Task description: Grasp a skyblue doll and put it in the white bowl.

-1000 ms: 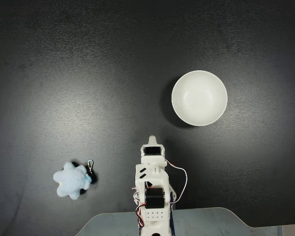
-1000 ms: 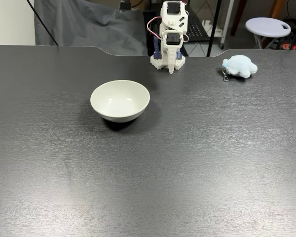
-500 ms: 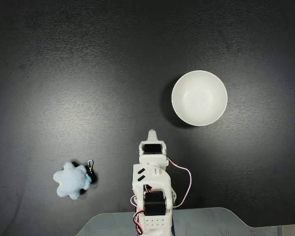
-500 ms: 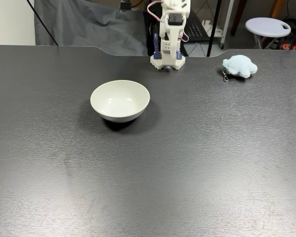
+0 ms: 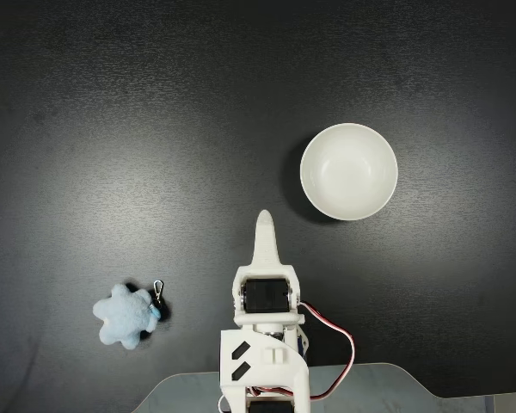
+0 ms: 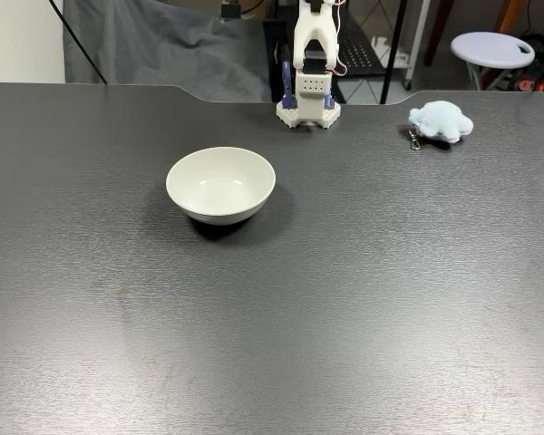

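While empty, white bowl (image 5: 349, 171) sits unobstructed.

Seen from above, the doll (image 5: 126, 315) lies on the bench (image 5: 112, 129) left of the arm (image 5: 263, 335); the bowl (image 5: 349, 171) sits well apart, right and beyond.

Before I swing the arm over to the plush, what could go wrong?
The small fluffy pale-blue plush bear lies close beside the arm's base, so reaching it may need an awkward fold. Its metal keychain clasp could snag a finger. The end effector points between the bear and the round glossy white bowl.
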Tool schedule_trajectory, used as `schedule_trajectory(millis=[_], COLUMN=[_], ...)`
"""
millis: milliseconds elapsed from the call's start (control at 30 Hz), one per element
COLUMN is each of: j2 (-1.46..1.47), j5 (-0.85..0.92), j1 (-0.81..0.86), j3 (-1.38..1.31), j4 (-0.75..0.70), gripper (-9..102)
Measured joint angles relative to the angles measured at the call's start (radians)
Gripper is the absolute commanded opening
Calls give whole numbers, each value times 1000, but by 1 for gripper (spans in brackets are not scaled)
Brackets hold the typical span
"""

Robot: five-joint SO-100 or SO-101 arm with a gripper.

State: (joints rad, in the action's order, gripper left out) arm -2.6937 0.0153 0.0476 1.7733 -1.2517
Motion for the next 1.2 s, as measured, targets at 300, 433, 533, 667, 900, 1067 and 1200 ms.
schedule_trajectory(millis=[300, 433, 533, 667, 900, 1067, 1200], j2=[193, 198, 209, 293, 466, 505, 509], j5=[0, 0, 0, 0, 0, 0, 0], j1=[-388, -683, -907, -1175, -1304, -1298, -1305], j3=[-9, -9, -9, -9, -2, 2, 2], j4=[0, -6, -54, -161, -331, -376, -380], gripper=[-1, -1, -1, -1, -1, -1, -1])
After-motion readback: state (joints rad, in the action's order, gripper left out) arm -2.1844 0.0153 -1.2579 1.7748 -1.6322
